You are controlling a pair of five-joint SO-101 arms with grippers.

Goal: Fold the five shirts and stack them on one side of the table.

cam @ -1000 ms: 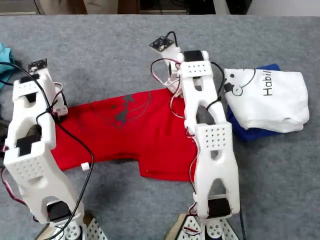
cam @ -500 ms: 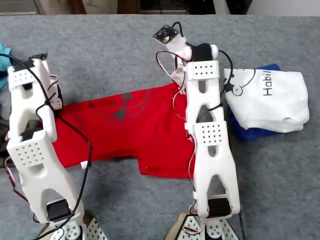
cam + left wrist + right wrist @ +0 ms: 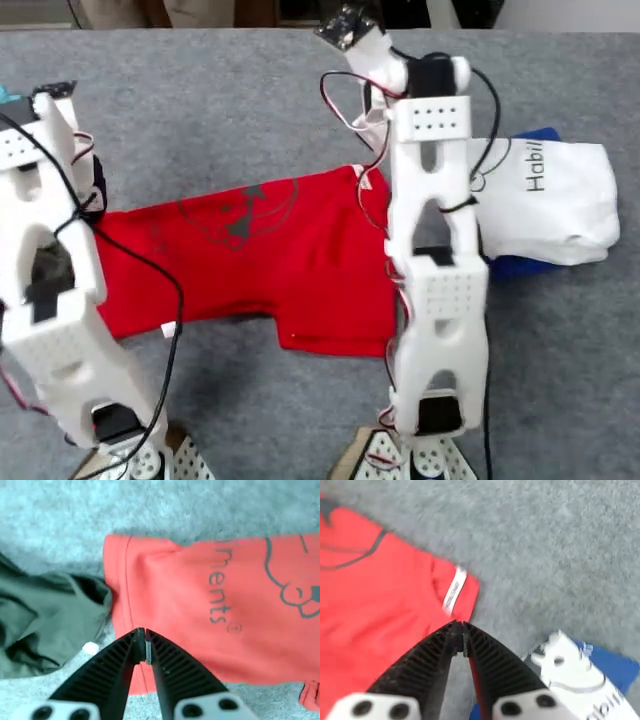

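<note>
While both pincers sit clenched tip to tip, I see the red shirt (image 3: 250,265) folded in half lengthwise below them. Left pincer (image 3: 145,644) is over its edge, with a dark green garment (image 3: 40,625) just beside. Right pincer (image 3: 462,639) is over the corner by the white tag (image 3: 453,592), with a white folded shirt (image 3: 565,675) on a blue shirt (image 3: 612,672) near.

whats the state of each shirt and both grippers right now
red shirt, folded in half lengthwise on the table, print up, not yet folded small
white shirt, folded, lying on the blue shirt
blue shirt, under the white shirt, edges showing
green shirt, crumpled, beside the red shirt's edge
left gripper, shut, over the red shirt's edge
right gripper, shut, over the red shirt's corner
</note>
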